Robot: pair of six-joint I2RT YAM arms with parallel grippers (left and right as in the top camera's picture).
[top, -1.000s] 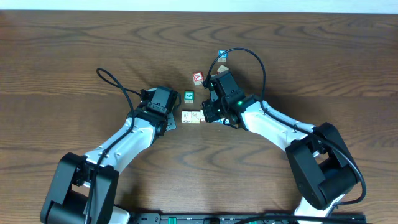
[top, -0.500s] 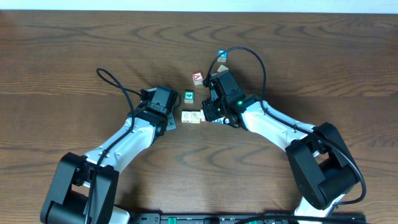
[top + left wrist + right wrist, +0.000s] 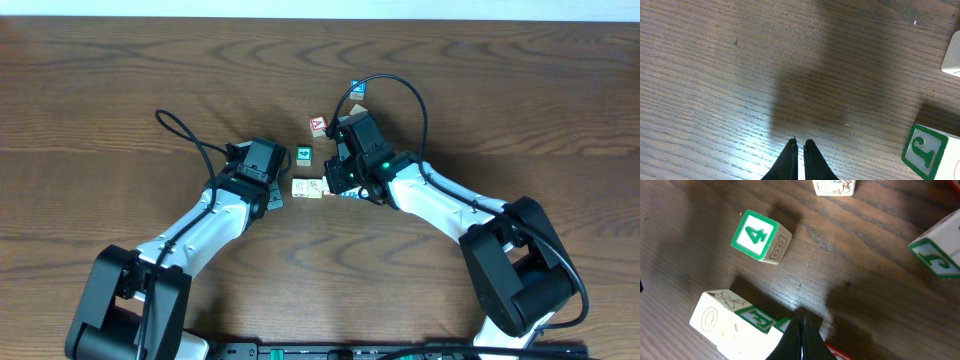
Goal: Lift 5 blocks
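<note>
Arms both angled inward from the near corners, wrists close together over mid-table.

On the left: reaches up and to the right from its base, forearm low, wrist ending just left of two of the blocks (image 3: 300, 187). Left gripper (image 3: 799, 145) pinched fully together, holding nothing, tips hanging over bare table (image 3: 715, 75).

On the right: comes in from the near-right base, bends at the elbow, wrist tipped down over the cluster of cubes. Right gripper (image 3: 801, 324) likewise closed to a thin seam, nothing clamped between the fingers. Tips down just beside a short row of the blocks at the lower left of the wrist view; touching or not, cannot tell.

From overhead: those two blocks side by side between the two wrists, resting on the wood, none lifted. Green-faced cube (image 3: 304, 154) just beyond them, red-faced cube (image 3: 318, 125) farther back, blue-faced cube (image 3: 357, 88) farthest. Rest of the five not made out from above, partly hidden by the right wrist.

Against the view a second ago: no visible shift. Same arm bends, same wrist positions, both claws just as tightly closed, every cube in the same spot.
</note>
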